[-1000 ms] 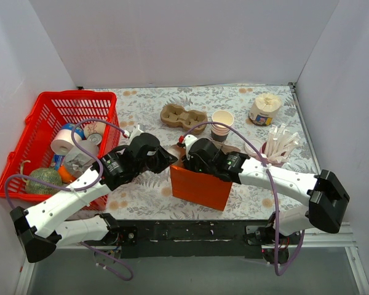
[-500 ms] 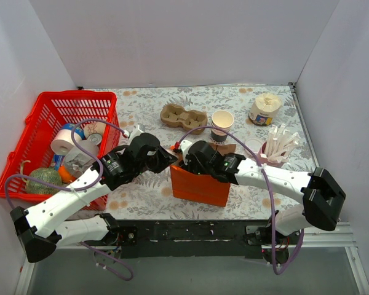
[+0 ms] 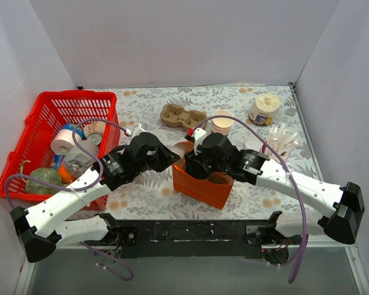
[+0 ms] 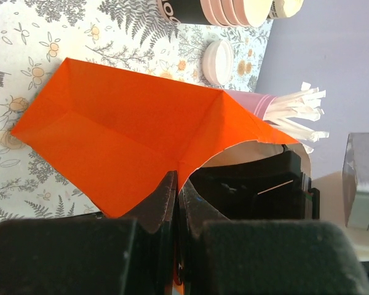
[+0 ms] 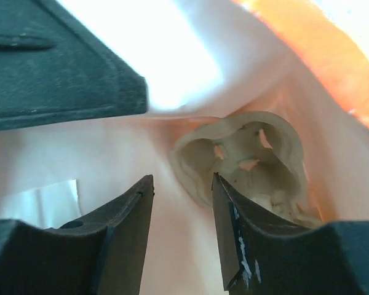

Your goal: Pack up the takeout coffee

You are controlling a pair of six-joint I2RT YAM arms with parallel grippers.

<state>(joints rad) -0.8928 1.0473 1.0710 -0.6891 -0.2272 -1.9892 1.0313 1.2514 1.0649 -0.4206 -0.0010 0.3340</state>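
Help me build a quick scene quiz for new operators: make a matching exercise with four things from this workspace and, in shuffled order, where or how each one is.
Things
1. red basket
2. orange bag
3. pink cup of sticks
4. stack of lidless cups

Places or states
A. pinched at its rim by the left gripper
B. farthest right, near a loose white lid
C. farthest left
D. behind the bag, beside the cardboard carrier

Pairs: 1-C, 2-A, 3-B, 4-D
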